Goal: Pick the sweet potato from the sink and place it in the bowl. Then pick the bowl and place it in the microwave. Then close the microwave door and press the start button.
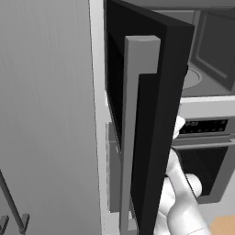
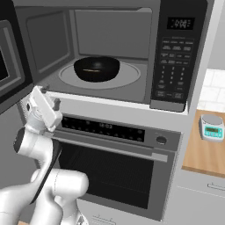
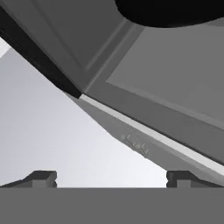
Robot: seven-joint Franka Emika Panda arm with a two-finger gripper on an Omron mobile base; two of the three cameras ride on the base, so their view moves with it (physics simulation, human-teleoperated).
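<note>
The microwave [image 2: 132,101] stands with its door [image 2: 9,57] swung out to the left. On the round turntable inside sits the black bowl [image 2: 96,68], and a thin orange-brown sliver of the sweet potato [image 2: 92,70] shows in it. My gripper [image 2: 49,96] is open and holds nothing. It sits at the lower left front corner of the cavity, just inside the door, pointing up and right. In the hand view its fingertips [image 3: 41,178] stand wide apart before a pale blank area. In the left base view the door [image 1: 153,114] stands edge-on with its grey handle [image 1: 137,128].
The keypad panel [image 2: 173,52] runs down the microwave's right side. Below it is the oven [image 2: 114,176] with its knob [image 2: 161,140]. A kitchen scale [image 2: 212,127] stands on the wooden counter [image 2: 204,156] to the right. A tall grey panel [image 1: 46,114] fills the left.
</note>
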